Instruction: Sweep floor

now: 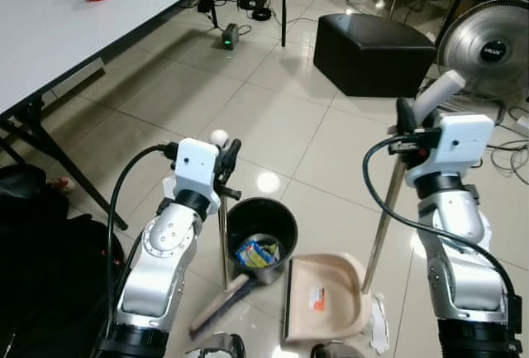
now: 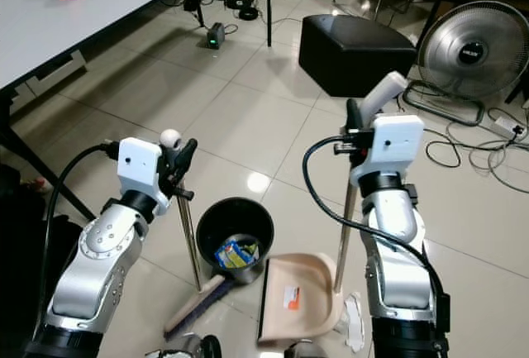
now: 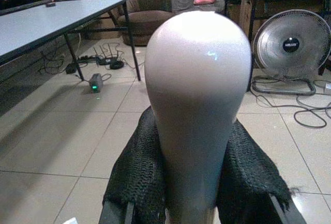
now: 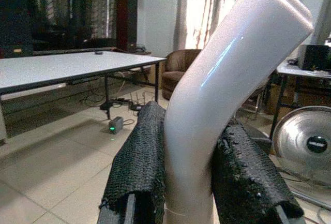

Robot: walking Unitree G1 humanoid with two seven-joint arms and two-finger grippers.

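Since both are light, stiff and slick, my left gripper [image 1: 229, 162] clamps the thin metal-shafted broom's rounded beige top [image 3: 195, 94] at centre frame, and my right gripper [image 2: 357, 129] clamps the beige plastic long-handled dustpan's bent grip [image 4: 227, 94].

You have the broom [image 1: 221, 292] standing nearly upright at about 7 o'clock of the black bin [image 1: 261, 227], its thin metal pole topped by a rounded white knob and its dark bristle head angled down on the tiled floor [image 1: 248, 118]. At 5 o'clock of the bin the beige dustpan [image 1: 326, 296] lies flat on the floor, its metal pole rising to a bent white handle.
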